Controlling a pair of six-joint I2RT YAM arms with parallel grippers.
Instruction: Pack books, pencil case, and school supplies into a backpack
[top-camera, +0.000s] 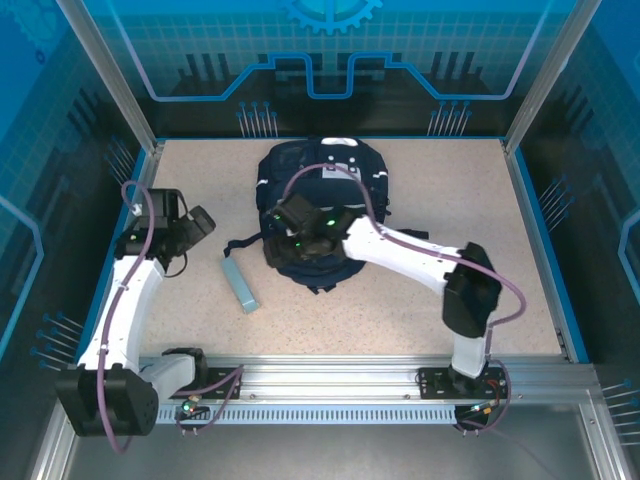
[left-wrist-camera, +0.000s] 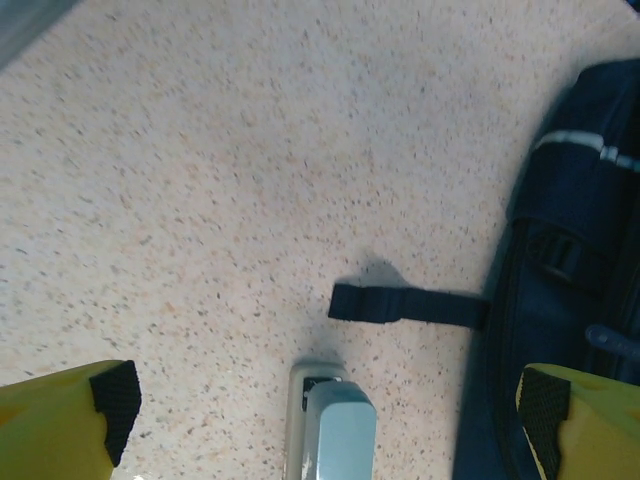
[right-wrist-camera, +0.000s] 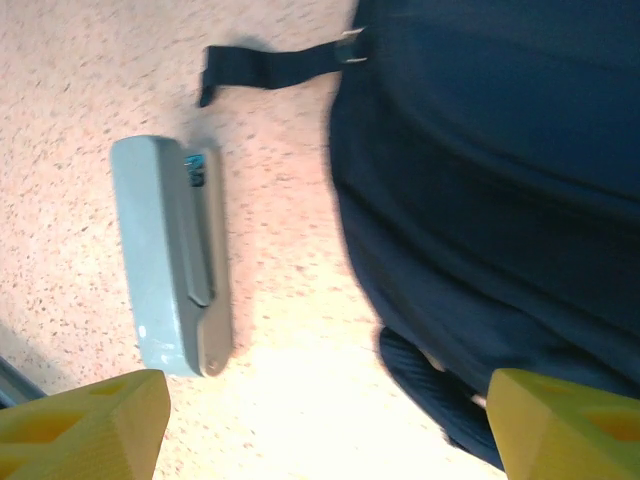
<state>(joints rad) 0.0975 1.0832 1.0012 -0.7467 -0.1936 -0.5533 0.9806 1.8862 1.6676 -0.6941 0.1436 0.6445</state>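
Observation:
The navy backpack lies flat in the middle of the table, and its dark strap trails out to the left. Left of it, flat on the table, is the pale grey-teal stapler. My left gripper hovers open beyond the stapler's far end, and the stapler sits low between its yellow fingers. My right gripper is open over the backpack's left edge, with the stapler to its left and the backpack to its right. The books are out of view.
Blue rails border the speckled tabletop on the left, far and right sides. The metal mounting rail with both arm bases runs along the near edge. The right arm's white link reaches across the backpack's lower right.

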